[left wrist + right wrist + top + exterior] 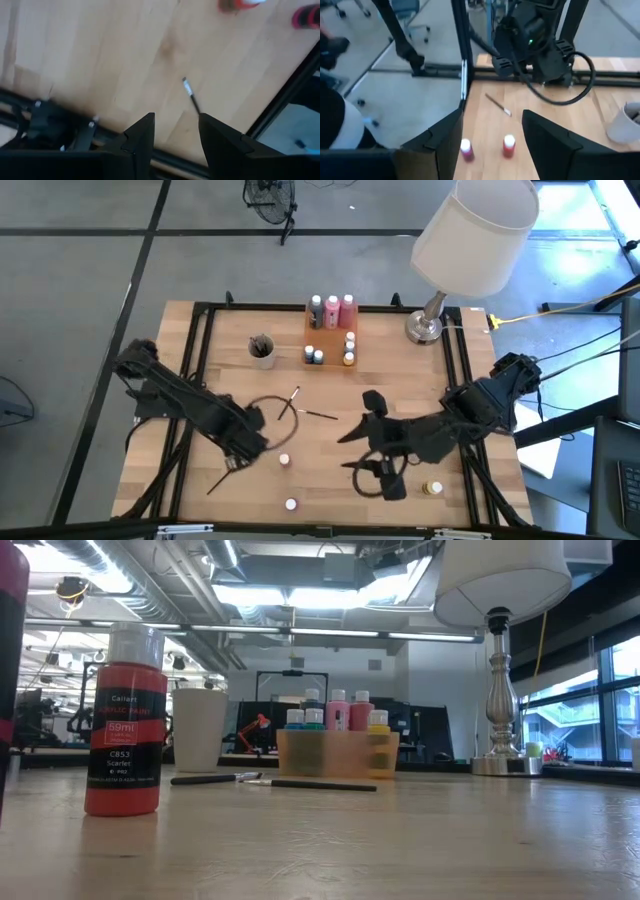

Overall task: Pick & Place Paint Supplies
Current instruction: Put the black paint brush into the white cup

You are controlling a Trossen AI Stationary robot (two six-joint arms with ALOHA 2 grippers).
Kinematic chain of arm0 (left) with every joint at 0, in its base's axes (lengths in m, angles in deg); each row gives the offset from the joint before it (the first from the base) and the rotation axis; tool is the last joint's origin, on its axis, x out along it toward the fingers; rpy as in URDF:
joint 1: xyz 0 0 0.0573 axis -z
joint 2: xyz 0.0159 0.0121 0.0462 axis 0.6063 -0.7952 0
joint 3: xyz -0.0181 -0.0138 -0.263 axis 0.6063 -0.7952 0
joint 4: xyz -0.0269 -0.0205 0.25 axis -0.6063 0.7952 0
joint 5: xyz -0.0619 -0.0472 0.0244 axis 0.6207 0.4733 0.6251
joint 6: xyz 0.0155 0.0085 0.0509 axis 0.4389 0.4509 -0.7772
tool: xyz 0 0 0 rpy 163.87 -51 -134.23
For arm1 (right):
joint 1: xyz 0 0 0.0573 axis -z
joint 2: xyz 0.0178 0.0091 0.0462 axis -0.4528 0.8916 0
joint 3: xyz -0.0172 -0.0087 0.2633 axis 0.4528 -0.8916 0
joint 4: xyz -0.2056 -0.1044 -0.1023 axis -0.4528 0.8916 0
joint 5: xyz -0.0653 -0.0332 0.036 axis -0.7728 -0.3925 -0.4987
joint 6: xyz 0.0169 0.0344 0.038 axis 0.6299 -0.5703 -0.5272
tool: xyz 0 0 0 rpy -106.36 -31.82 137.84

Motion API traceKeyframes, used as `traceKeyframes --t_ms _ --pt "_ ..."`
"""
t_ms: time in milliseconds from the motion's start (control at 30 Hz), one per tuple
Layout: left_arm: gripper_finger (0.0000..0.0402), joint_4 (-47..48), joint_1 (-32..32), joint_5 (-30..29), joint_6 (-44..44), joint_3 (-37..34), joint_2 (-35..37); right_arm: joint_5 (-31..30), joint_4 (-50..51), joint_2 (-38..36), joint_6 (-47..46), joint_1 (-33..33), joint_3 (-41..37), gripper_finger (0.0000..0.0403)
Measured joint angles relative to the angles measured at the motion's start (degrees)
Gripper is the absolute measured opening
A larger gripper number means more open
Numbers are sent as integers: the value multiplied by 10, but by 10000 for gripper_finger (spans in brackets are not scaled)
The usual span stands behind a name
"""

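Observation:
A translucent orange tray at the table's far middle holds three squeeze bottles and several small pots. A thin dark paintbrush lies flat on the wood near the left front. My left gripper hangs open above its far end, which shows between the fingers. Two brushes lie at mid-table. Two red pots stand upright near the front, and a yellow pot at the right front. My right gripper hovers open, high over the table's right middle.
A white cup with brushes in it stands left of the tray. A table lamp with a white shade stands at the far right. A black frame runs round the table edges. A red pot stands between the two grippers.

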Motion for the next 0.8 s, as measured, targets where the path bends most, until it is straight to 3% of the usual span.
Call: traceKeyframes --t_ms 300,567,800 --pt "150 -1 16 -15 24 -105 105 2 -78 14 -16 55 0 208" --pt "150 -54 18 -16 35 -143 104 29 -108 36 -43 57 0 208" --pt "148 -166 33 -18 131 -182 105 90 -102 42 -42 44 0 208"
